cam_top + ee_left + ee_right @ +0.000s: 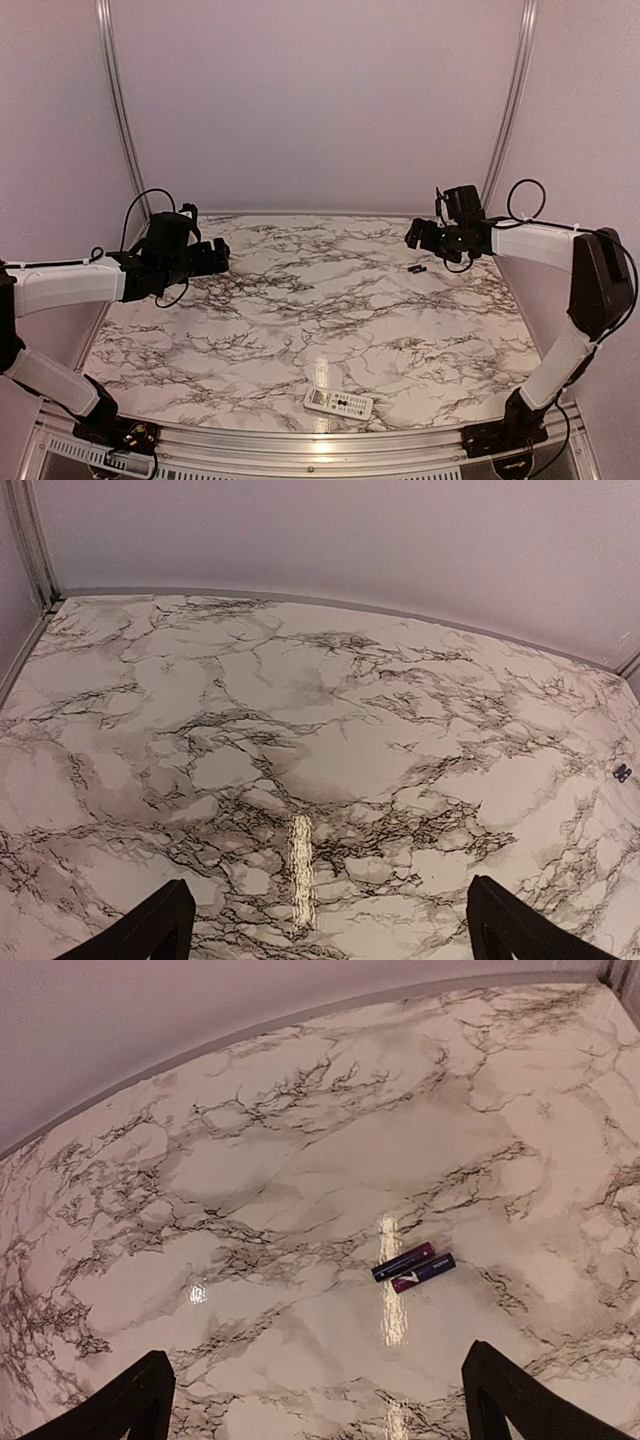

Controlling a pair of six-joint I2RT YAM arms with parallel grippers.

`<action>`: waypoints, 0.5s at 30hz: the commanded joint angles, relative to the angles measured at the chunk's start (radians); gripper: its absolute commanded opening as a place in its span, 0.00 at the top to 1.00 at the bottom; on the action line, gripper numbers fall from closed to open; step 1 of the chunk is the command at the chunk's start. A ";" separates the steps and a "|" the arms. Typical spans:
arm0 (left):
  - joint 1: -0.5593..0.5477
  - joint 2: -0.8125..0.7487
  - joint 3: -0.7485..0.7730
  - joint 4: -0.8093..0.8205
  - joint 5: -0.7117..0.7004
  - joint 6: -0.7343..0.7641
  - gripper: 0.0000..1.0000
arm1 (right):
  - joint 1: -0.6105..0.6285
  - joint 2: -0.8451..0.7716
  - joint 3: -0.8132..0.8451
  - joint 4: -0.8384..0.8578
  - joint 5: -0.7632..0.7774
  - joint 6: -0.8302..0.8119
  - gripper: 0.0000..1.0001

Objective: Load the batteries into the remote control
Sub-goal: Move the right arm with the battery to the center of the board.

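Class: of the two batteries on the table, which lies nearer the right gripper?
The nearer battery is the lower, rightward one in the right wrist view, closer to the right gripper; the other battery lies beside it, farther up.

cut edges and tiny details

top view: the batteries [416,269] are only a dark speck right of centre, too small to count or to tell one end from the other. the remote [338,403], at lower centre, has button rows too small to read, and its screen is a pale blur. the left arm [60,285] runs off the left edge.

left wrist view: the left gripper [329,882] shows only two dark fingers, cut off by the bottom edge. the batteries are a tiny mark against the right edge.

right wrist view: the right gripper [318,1350] is cut off the same way at the bottom. the print on the batteries is unreadable.
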 commanded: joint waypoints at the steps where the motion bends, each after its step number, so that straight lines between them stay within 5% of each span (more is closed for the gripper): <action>1: -0.004 -0.025 -0.026 0.032 -0.018 -0.025 0.01 | -0.016 0.075 0.074 -0.134 0.120 0.135 0.01; 9: -0.004 -0.040 -0.055 0.053 -0.023 -0.051 0.01 | -0.022 0.238 0.226 -0.247 0.178 0.243 0.02; 15: -0.004 -0.041 -0.057 0.056 -0.026 -0.049 0.01 | -0.022 0.324 0.300 -0.309 0.218 0.333 0.12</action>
